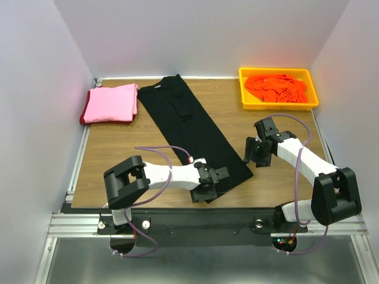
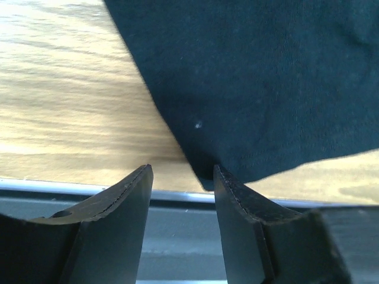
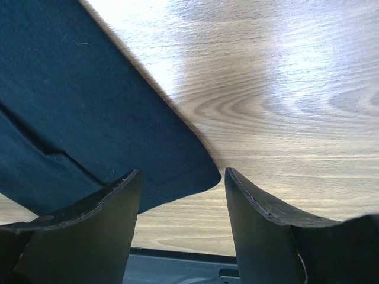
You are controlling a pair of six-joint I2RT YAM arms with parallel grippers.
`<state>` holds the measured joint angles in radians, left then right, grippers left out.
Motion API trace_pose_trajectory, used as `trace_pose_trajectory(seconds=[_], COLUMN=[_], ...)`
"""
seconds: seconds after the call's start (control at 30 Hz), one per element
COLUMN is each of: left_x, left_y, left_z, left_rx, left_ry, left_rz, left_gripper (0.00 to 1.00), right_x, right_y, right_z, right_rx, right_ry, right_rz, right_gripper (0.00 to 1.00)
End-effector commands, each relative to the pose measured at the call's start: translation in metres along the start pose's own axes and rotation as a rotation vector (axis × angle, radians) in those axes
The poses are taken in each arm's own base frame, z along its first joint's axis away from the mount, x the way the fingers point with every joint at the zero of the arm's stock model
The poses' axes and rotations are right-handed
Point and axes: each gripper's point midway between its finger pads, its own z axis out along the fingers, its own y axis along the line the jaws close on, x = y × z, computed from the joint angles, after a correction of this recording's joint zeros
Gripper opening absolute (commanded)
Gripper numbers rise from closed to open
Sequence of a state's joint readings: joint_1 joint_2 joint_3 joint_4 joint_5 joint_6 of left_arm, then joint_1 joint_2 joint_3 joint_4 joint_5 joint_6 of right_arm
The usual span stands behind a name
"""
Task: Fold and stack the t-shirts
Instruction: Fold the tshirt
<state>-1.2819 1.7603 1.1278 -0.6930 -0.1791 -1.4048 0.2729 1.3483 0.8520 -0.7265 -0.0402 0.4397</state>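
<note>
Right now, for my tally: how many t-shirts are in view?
4: black mid-table, pink atop dark red far left, orange in the tray; that heap may hide more.

Yellow tray (image 1: pixel 277 106) far right corner, wooden table (image 1: pixel 118 148)

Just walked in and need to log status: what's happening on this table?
Two arms are folding a black t-shirt, lying as a long narrow strip on the table. The left gripper and right gripper sit at its near corners, both open, holding nothing. A folded pink shirt rests on a dark red one; orange shirts wait in the yellow tray.
</note>
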Motion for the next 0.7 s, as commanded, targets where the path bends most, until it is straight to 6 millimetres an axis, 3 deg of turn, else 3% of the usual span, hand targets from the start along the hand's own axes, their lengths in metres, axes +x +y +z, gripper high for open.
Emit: trace_pose_trajectory(seconds=[0.0,0.2,0.43,0.67], left_x=[-0.002,0.004,0.014,0.018], left_y=[-0.004,-0.009,0.001,0.014], left_z=[-0.002,0.005,0.008,0.014], left_rx=[-0.022,-0.015,-0.012,-0.018], left_ry=[-0.006,0.018,0.049,0.060], left_rz=[-0.035,-0.039,-0.055,-0.040], left_gripper=[0.55,0.53,0.34,0.09], right_x=[-0.007,-0.002,0.009,0.017], right_y=[-0.002,-0.002,-0.010,-0.018], right_z=[-0.005,-0.003,0.005,0.011], right_rx=[0.005,-0.005,0.023,0.049], right_ry=[-0.031,-0.017,0.007,0.016], right_rz=[-0.008,-0.008,0.004,0.010], right_gripper=[0.64,0.64,0.59,0.53])
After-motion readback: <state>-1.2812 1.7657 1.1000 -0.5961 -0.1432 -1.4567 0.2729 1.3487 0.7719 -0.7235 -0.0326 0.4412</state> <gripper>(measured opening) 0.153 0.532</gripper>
